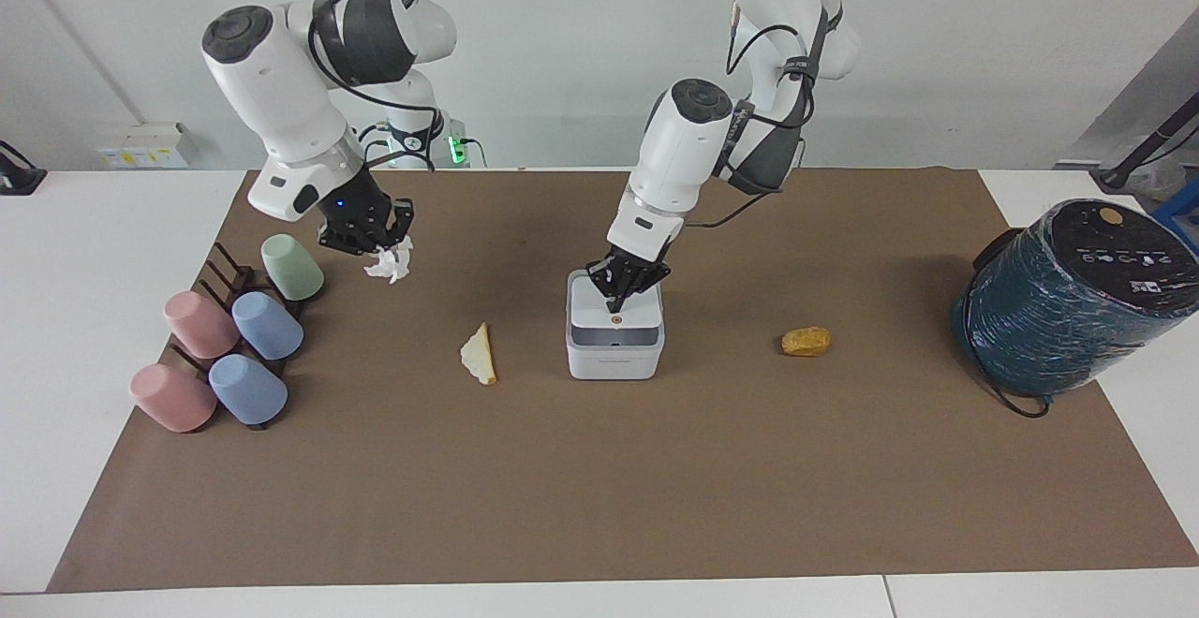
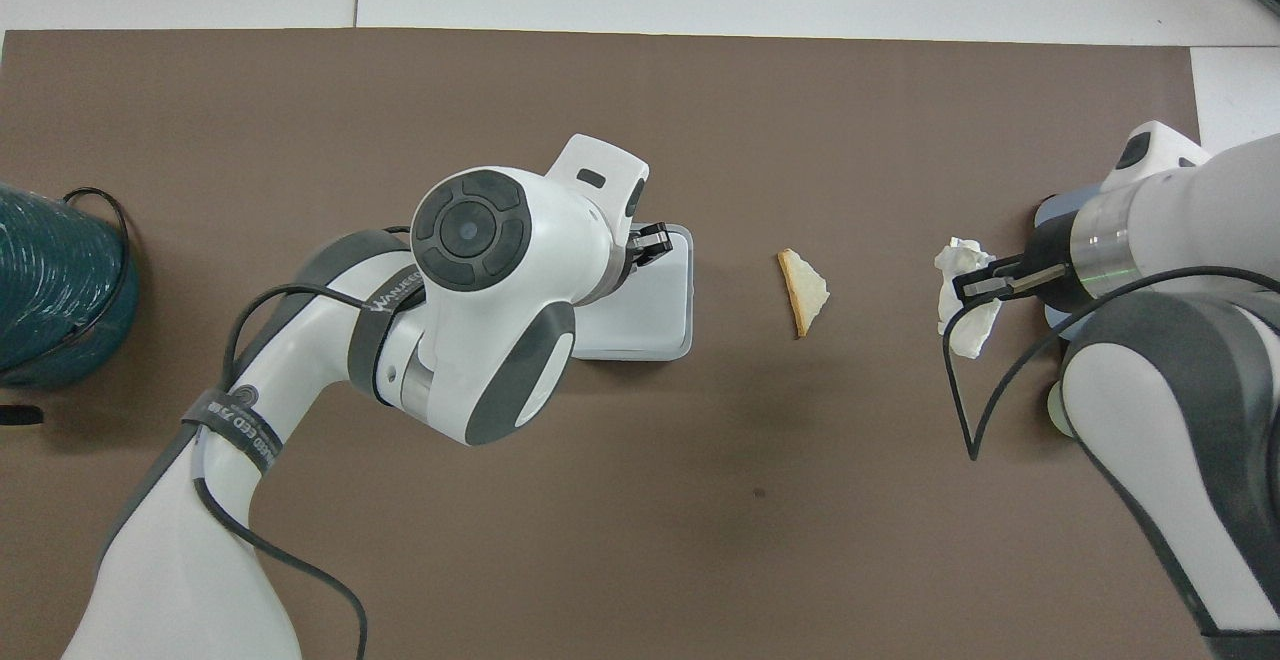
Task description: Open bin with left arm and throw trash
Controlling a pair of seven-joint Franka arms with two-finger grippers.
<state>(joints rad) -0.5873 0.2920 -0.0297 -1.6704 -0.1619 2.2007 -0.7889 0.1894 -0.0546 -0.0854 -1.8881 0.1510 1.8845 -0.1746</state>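
The bin (image 1: 614, 337) stands mid-mat, lid barely ajar. The left gripper (image 1: 622, 292), fingers together, presses the lid's rear. The right gripper (image 1: 367, 242), raised toward the right arm's end, is clamped on the tissue wad (image 1: 387, 264). Risk: the lid may slip shut and the tissue bounce off.

bin (image 1: 614, 348): smooth white plastic | tissue wad (image 1: 387, 264): crumpled paper | mat (image 1: 599, 487): matt brown paper
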